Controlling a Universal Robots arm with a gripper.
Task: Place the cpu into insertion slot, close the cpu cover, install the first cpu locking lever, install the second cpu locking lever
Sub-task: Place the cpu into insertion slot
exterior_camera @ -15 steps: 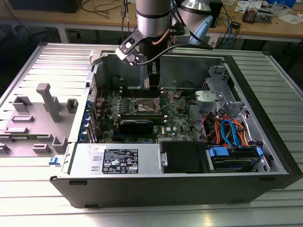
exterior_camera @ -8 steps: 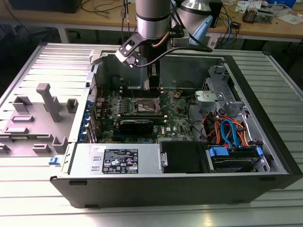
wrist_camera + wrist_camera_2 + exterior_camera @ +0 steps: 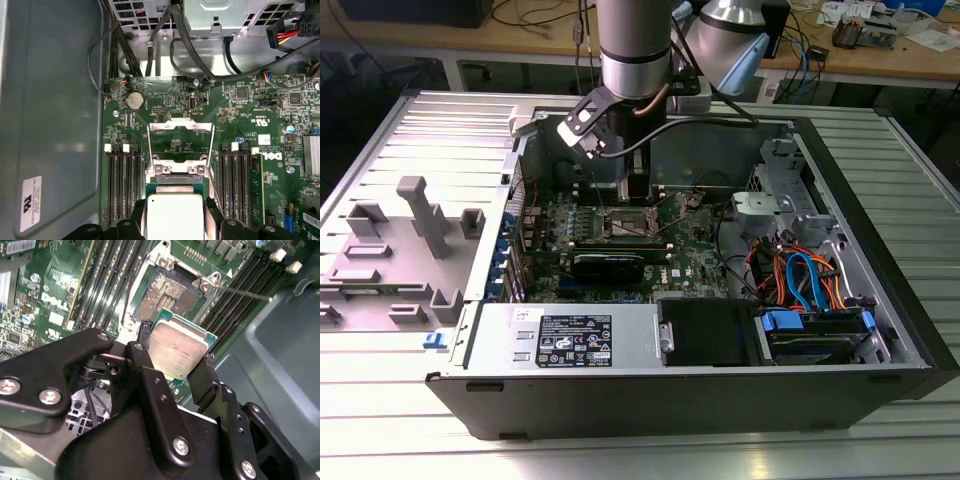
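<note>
My gripper [image 3: 177, 345] is shut on the cpu [image 3: 175, 359], a silver-topped square chip with a green edge, one black finger [image 3: 144, 347] on each of two opposite sides. Past it lies the insertion slot [image 3: 167, 295], a dark recess ringed by a silver frame, uncovered, with the chip a short way above and to one side of it. In the first wrist view the cpu [image 3: 175, 212] sits between the fingers [image 3: 215, 212], and the cpu cover [image 3: 181, 127] stands swung open beyond the slot. A thin lever rod [image 3: 245, 292] sticks out beside the frame. In the exterior view the gripper [image 3: 632, 195] hangs over the slot [image 3: 625, 225].
Black memory slots [image 3: 122, 185] flank the socket on both sides. Bundled cables [image 3: 800, 275] and a drive cage [image 3: 780, 190] fill the exterior view's right of the case, a power supply [image 3: 570, 340] its front. A grey fixture [image 3: 415, 215] stands outside, on the exterior view's left.
</note>
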